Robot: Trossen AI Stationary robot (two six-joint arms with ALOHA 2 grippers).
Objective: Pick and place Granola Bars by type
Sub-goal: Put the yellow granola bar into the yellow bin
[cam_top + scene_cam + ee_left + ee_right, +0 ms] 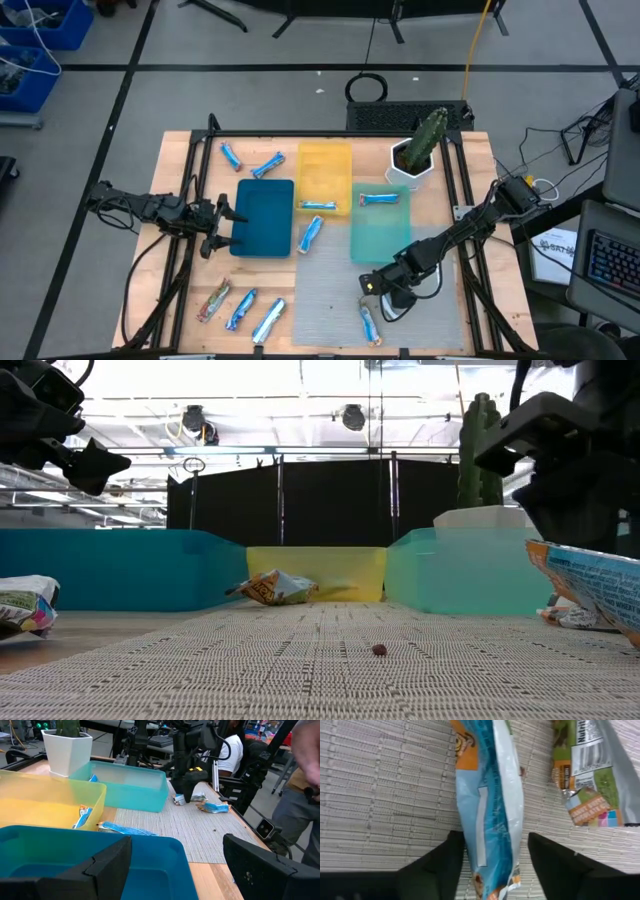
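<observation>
**Visitor:** Which bar are you after?

**Me:** The blue-and-white bar [490, 805] lying on the woven mat [330, 300] at the near right, just short of the teal tray [380, 235]. My right gripper [492, 862] is low over it, fingers spread, one on each side of the wrapper, not yet pinching. I straddle it across its narrow width because that is the grip the fingers can span.

**Visitor:** And that green-labelled wrapper beside it?

**Me:** A second bar [592, 775], just to the side and clear of my fingers. I judge it a different type, so it should not ride along.

**Visitor:** Where are the rest?

**Me:** One bar [379, 199] already lies in the teal tray, another [318, 206] sits at the near edge of the yellow tray [325, 165], and one [311, 233] rests on the mat between the trays. Two [250, 163] are on the far left and three [240, 308] on the near left. The blue tray [262, 217] looks empty.

**Visitor:** Your other arm?

**Me:** My left gripper [222, 225] waits at the blue tray's left side, fingers wide apart, out of the way.

**Visitor:** And the surroundings?

**Me:** A ribbed mat over a wooden table [180, 170], a potted cactus [420, 150] at the far right, black curtains beyond, and a person [305, 780] standing past the right edge.
</observation>
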